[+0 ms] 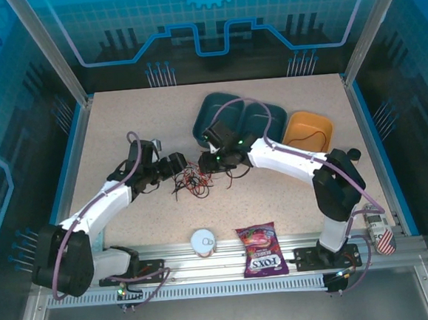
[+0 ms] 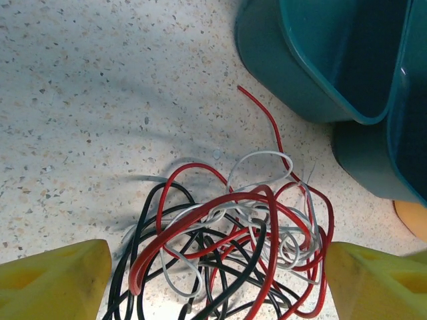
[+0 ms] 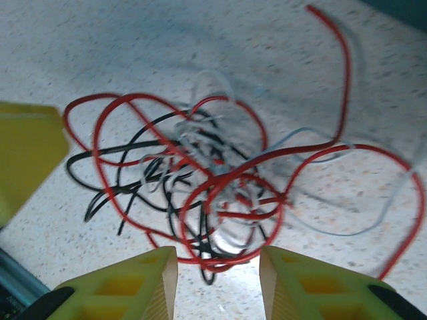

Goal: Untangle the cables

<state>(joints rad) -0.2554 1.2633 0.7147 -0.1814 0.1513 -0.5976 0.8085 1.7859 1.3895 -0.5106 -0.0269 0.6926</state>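
Speckled bench (image 1: 123, 130), blue-walled cell. Cables (image 1: 193, 181), red, black & white, lie as one knot mid-bench, just beside the teal tray (image 1: 222, 122); a red tail strays toward it. Left pincer (image 2: 217, 253) is spread wide, fingers either side of the knot. Right pincer (image 3: 218, 257) is also apart w/ a narrower gap, a red loop at its mouth, nothing clamped. Both face the knot from opposite sides, prob. so each can take a diff. strand & draw it out.
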